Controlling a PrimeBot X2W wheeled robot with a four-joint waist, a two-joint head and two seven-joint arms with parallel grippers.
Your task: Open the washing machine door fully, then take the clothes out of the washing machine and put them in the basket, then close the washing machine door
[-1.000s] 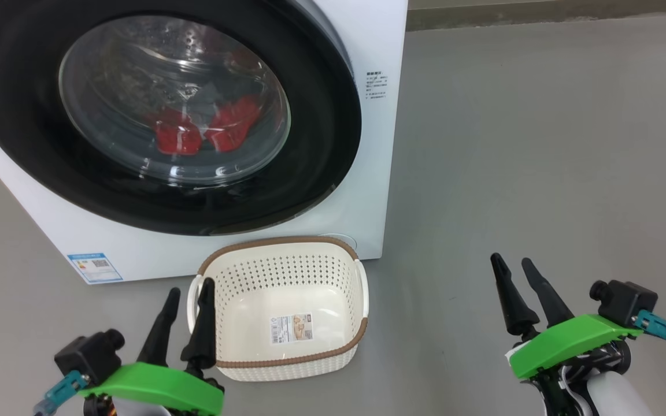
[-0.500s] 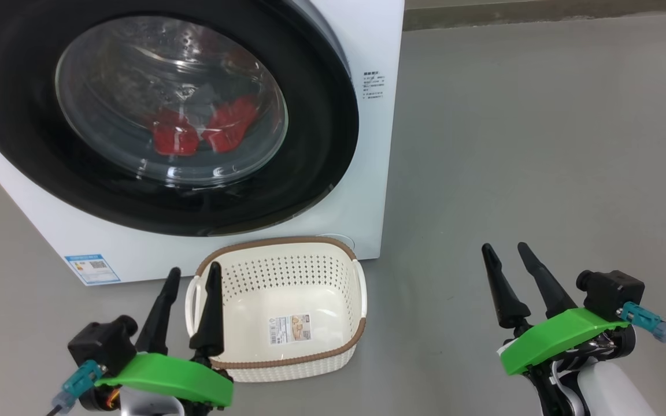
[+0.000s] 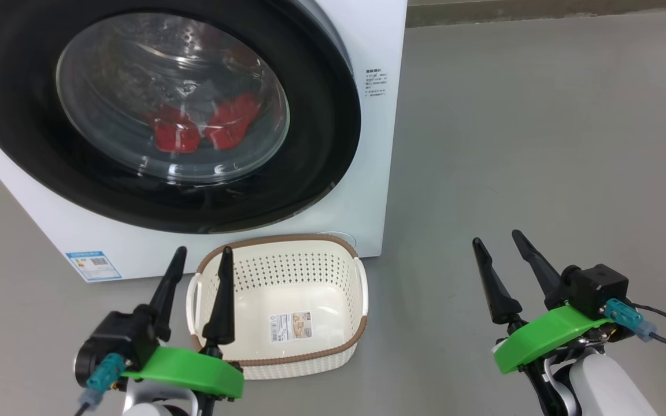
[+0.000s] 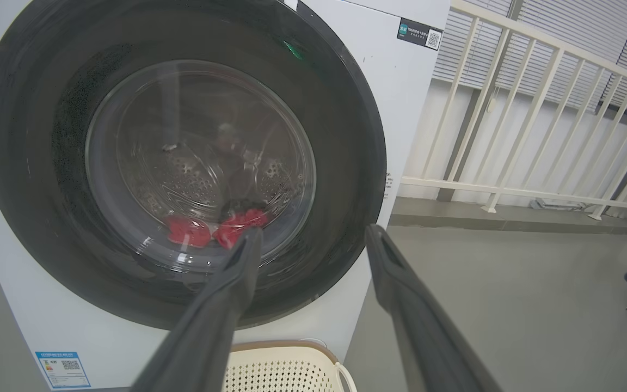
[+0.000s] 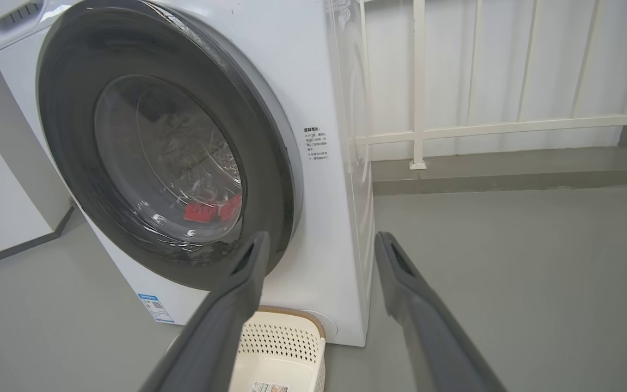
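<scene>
We see the door [image 3: 162, 95] of the washing machine [image 3: 382, 190] lying shut against the white front, its wide black rim circling the bulging glass. Through the glass the clothes [image 3: 230, 122] show as two red patches low in the steel drum [image 3: 136, 58]. The basket [image 3: 287, 267] stands on the grey floor [image 3: 541, 144] just in front of the machine, below the door's lower right. It holds nothing but a paper label [image 3: 291, 326] on its bottom. A blue label [image 3: 92, 265] sits at the machine's lower left corner, and a small printed notice [image 3: 376, 84] is beside the door on the right.

The left claw [image 3: 203, 251] hovers low and near us, its two dark fingers apart with nothing between them. In the head view the finger nearer the basket crosses the basket's left edge. The right claw [image 3: 496, 237] hangs over bare floor well to the right of the basket, likewise parted and empty.

From the left wrist we look straight at the door [image 4: 183, 163] past the spread fingers. This view adds a dark sticker [image 4: 419, 34] high on the machine's front and a white railing [image 4: 536, 109] behind. The right wrist view takes the door [image 5: 166, 158] from the side, where it sits flush with the front, and the basket [image 5: 286, 348] shows low between its own fingers.
</scene>
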